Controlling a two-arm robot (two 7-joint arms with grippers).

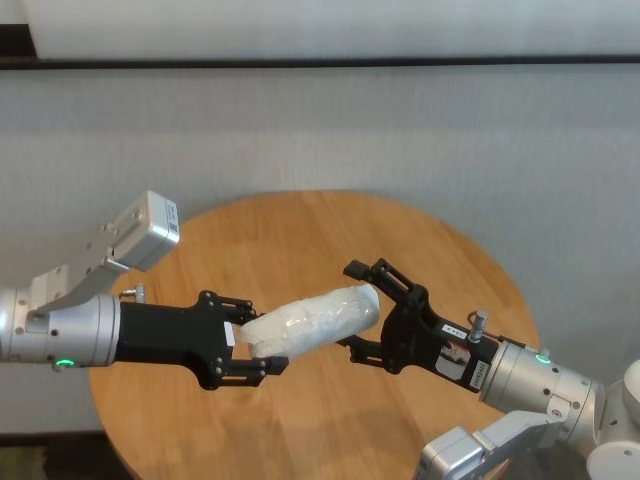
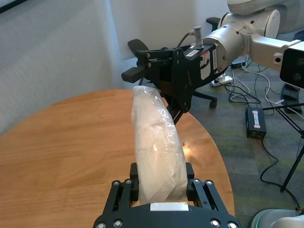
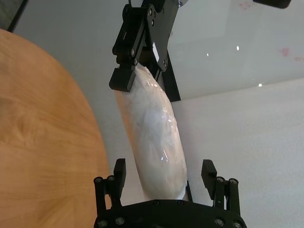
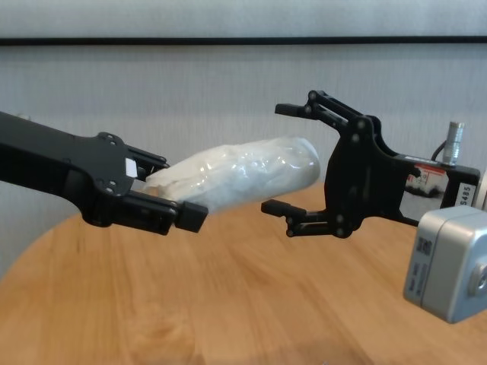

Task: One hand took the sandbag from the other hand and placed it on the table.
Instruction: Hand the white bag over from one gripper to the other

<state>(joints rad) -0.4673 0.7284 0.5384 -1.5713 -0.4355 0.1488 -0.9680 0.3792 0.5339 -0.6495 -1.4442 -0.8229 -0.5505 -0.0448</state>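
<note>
The sandbag (image 1: 312, 322) looks like soft white stuff wrapped in clear crinkly plastic, pretty glossy where the light hits the wrinkles. The worktop (image 1: 300, 230) is light orange-brown wood with visible grain and a smooth, slightly satin finish. Both the left pincer (image 1: 262, 345) and the right pincer (image 1: 358, 308) are matt black, hard plastic or metal by the look. Brushed silvery metal sleeves sit behind them.

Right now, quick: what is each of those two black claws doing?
Left gripper: shut on the soft white plastic-wrapped sandbag, held above the round wooden table.
Right gripper: open, fingers either side of the bag's rounded end, not gripping.
</note>
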